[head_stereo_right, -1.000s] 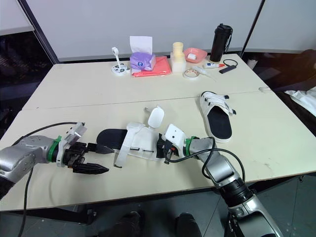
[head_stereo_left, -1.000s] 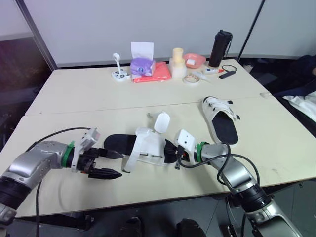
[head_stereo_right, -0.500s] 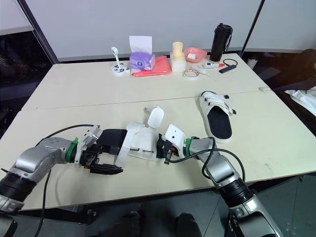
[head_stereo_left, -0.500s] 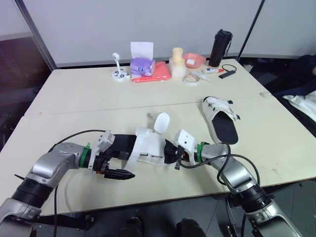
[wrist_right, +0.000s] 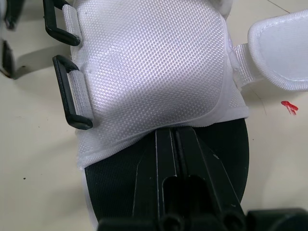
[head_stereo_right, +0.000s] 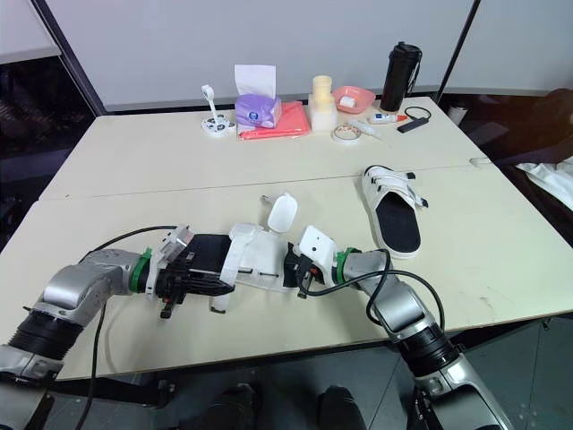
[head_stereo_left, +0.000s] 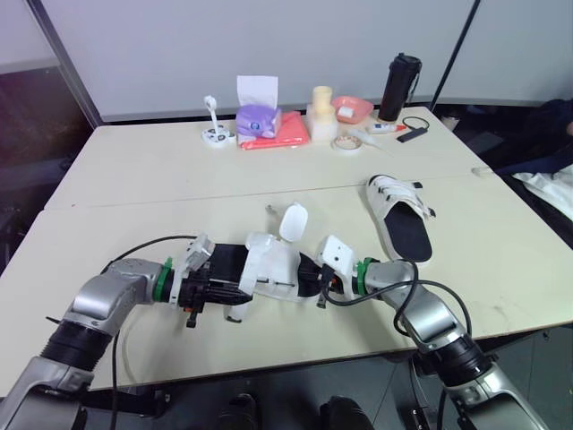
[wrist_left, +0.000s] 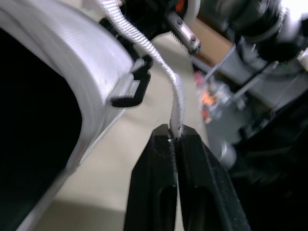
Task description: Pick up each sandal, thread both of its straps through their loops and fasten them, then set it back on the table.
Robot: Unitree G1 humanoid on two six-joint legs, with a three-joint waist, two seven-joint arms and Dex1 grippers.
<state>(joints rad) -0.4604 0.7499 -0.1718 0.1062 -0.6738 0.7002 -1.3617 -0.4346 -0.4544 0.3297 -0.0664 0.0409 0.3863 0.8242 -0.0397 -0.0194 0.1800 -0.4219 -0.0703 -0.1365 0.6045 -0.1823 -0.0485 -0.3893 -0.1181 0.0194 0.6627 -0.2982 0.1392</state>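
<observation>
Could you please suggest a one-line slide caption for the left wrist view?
Left gripper pinching the white sandal strap just past its black loop.

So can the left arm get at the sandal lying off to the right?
Probably not: its jaws are shut on the strap of the near sandal, and the right arm lies between it and the far sandal.

Lit evenly and softly from above. Bright across the pale table (head_stereo_left: pixel 134 179), without harsh glare. Only faint, short shadows beneath the left hand (head_stereo_left: pixel 233 296). Dim beyond the table's left edge.
</observation>
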